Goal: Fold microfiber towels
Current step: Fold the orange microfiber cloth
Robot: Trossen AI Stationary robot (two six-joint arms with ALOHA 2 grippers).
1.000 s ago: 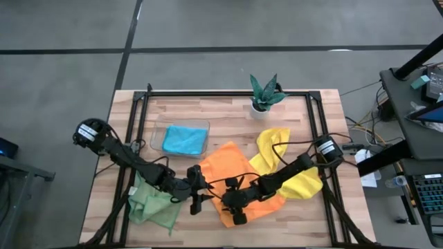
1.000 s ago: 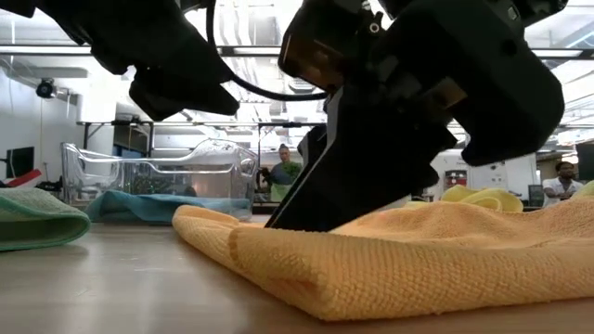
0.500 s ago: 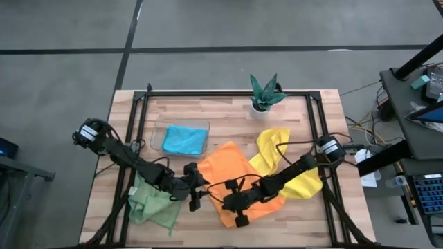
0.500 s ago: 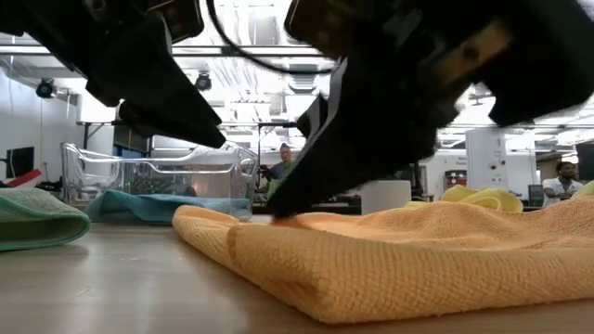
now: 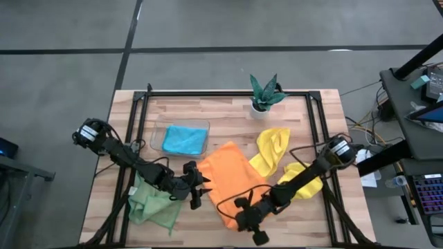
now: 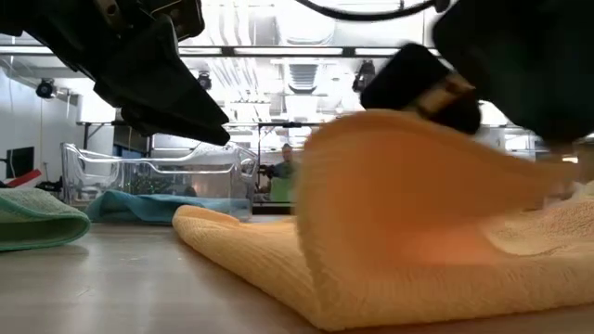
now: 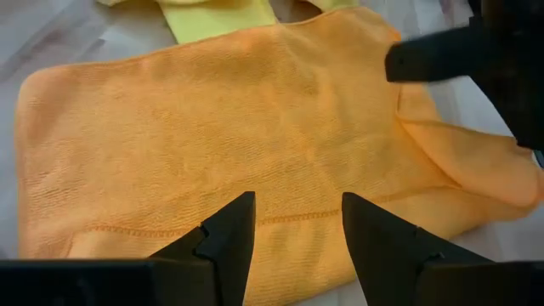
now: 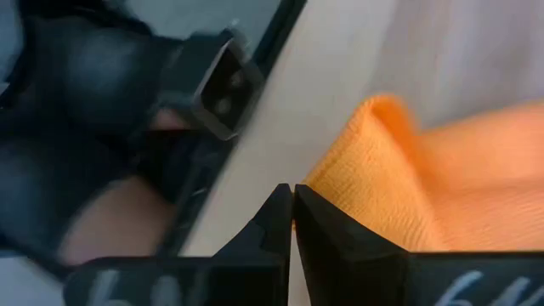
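Wooden table [image 5: 228, 117] centre frame, grey floor around; right gripper [image 5: 255, 232] clamped on orange towel [image 5: 232, 176], left gripper [image 5: 196, 188] parted, empty.

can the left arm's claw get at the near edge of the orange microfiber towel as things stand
Probably yes: the left claw hangs open right over the flat orange microfiber towel with nothing between. The right claw, shut on that towel's corner, works off to one side.

One orange towel [image 5: 232, 180], two yellow towels [image 5: 271, 149] [image 5: 304, 181], one blue towel [image 5: 185, 139], one green towel [image 5: 154, 204], one clear tray [image 5: 156, 133], one potted plant [image 5: 264, 92], two robot arms
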